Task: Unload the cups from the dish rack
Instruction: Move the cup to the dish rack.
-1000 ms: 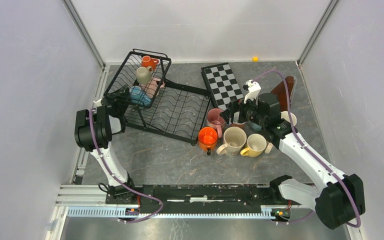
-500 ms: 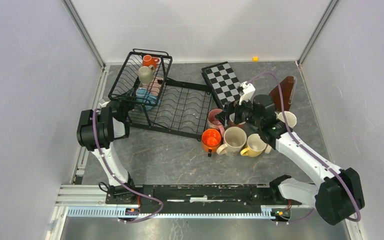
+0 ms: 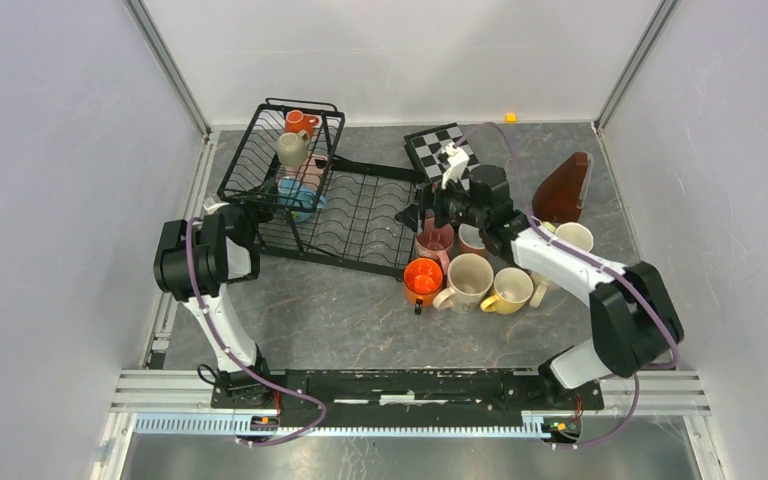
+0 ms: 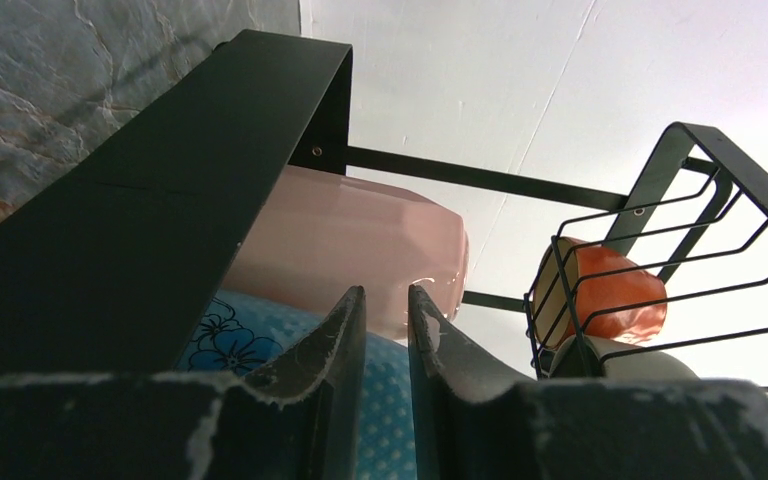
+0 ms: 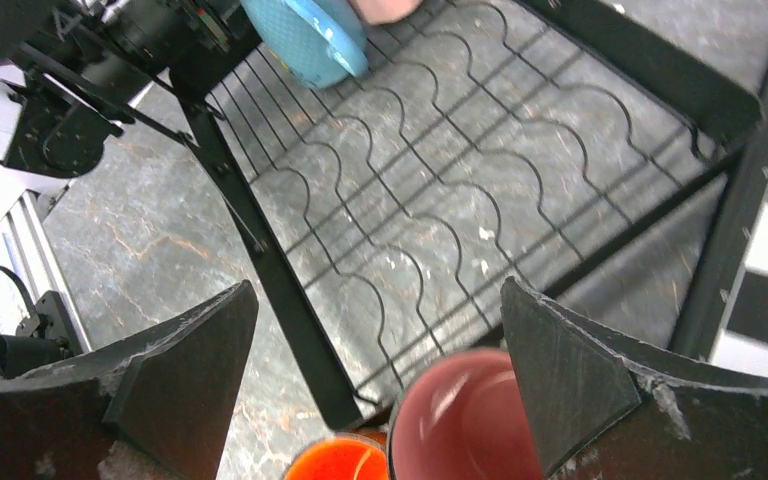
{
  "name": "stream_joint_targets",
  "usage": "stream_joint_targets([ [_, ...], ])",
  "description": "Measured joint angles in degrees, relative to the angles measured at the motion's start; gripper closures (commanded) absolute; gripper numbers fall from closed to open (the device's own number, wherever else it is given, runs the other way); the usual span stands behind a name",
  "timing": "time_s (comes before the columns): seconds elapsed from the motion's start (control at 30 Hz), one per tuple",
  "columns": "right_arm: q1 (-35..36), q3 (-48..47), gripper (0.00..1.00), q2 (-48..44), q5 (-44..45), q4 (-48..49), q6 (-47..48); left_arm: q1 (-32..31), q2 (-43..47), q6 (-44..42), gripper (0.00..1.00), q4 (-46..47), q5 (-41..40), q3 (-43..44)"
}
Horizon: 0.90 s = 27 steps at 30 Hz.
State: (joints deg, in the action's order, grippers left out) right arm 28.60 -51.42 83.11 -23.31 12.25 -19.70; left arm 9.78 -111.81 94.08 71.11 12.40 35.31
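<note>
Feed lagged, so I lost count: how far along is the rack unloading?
At least seven cups already stand on the table by the dish rack. The left gripper sits at the light blue cup in the basket, grip unclear; the right gripper hangs open, empty. Four cups are left in the basket.

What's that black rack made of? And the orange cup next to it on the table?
The dish rack looks like metal wire and flat bars, coated matte black: thin, wavy-bent, hardly shiny. The orange cup looks like glazed ceramic, thick-walled and smooth; shiny plastic can't be ruled out.
</note>
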Motion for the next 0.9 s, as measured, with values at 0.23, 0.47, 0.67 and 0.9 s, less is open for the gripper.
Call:
stream_joint_targets([
  [0.23,2.5,-9.8,0.02,11.4,-2.5,5.9,0.4,0.0,-0.2,0.0,0.73,0.3,2.4,0.3],
  [0.47,4.1,-18.2,0.02,22.4,-5.0,8.7,4.3,0.0,-0.3,-0.1,0.75,-0.3,4.8,0.7],
  [0.67,5.4,-26.0,0.05,30.7,-6.5,9.9,9.4,0.0,0.0,-1.5,0.76,-2.4,6.8,1.4],
  [0.9,7.9,-35.0,0.10,38.8,-7.8,10.0,14.1,0.0,1.0,-3.7,0.77,-7.5,9.2,2.9],
])
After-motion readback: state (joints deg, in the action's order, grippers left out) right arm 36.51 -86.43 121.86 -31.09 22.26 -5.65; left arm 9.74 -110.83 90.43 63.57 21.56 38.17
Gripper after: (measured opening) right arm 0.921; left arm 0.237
